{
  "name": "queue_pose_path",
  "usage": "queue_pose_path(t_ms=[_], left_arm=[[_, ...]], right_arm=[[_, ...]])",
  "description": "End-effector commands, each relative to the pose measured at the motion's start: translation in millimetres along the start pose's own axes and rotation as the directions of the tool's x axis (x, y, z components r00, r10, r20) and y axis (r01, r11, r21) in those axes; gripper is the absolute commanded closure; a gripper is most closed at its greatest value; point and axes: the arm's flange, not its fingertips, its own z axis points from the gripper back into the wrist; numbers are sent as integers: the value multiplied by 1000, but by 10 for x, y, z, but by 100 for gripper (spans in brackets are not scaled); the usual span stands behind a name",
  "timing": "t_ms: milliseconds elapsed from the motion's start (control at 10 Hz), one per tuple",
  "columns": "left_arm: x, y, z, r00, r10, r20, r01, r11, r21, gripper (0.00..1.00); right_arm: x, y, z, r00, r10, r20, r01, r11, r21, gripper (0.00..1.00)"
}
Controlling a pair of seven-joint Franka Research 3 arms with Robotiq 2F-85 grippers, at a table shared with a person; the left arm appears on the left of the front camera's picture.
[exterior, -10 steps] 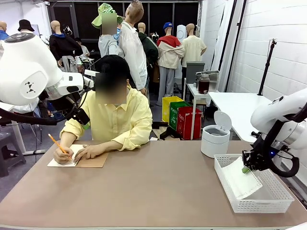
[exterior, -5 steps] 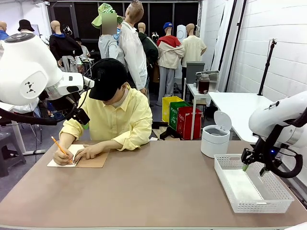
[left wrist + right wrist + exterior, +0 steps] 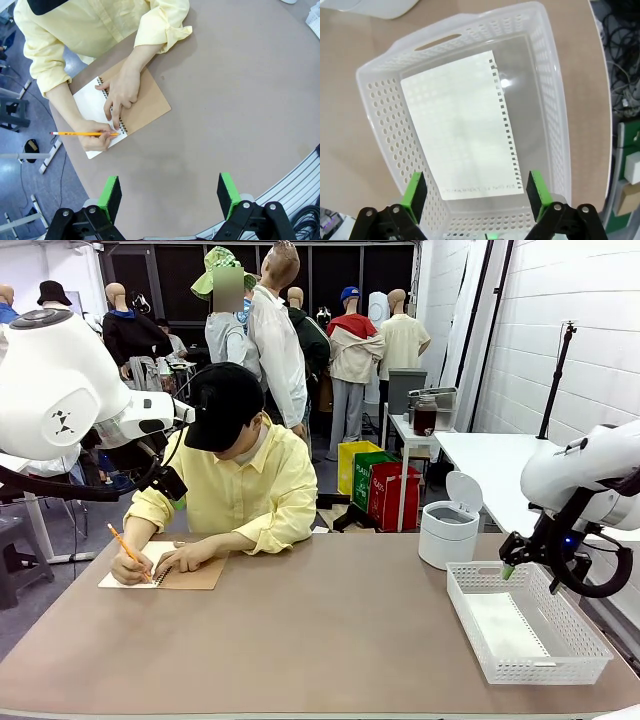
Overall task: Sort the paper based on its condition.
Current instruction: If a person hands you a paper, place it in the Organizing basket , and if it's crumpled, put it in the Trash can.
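The right gripper (image 3: 476,192) is hovering wide open and empty over the white basket (image 3: 375,100), where a flat sheet of paper (image 3: 457,125) is lying — this placement seems finished. Next it is probably needing to fetch another sheet from the person (image 3: 245,490).

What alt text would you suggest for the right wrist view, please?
A flat white sheet of paper, one edge ragged with torn binding holes, lies in a white mesh basket on a brown table. The right pincer hovers above it, open and empty.
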Motion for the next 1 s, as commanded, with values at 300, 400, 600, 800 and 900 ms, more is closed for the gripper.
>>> queue_pose_path(t_ms=[300, 400, 600, 800, 900], left_arm=[[-2, 5, 1, 1000, -3, 6, 3, 1000, -1, 0], [-2, 5, 1, 1000, -3, 6, 3, 1000, -1, 0], [-2, 5, 1, 1000, -3, 6, 3, 1000, -1, 0], [-2, 5, 1, 1000, -3, 6, 3, 1000, -1, 0], [-2, 5, 1, 1000, -3, 6, 3, 1000, -1, 0]], right_arm=[[-21, -11, -35, 1000, 2, -6, -2, 1000, -1, 0], [-21, -11, -35, 1000, 2, -6, -2, 1000, -1, 0], [-21, -11, -35, 1000, 2, -6, -2, 1000, -1, 0], [-1, -1, -10, 1000, 0, -2, 0, 1000, 0, 0], [61, 113, 154, 998, 25, 65, -28, 999, 39, 0]])
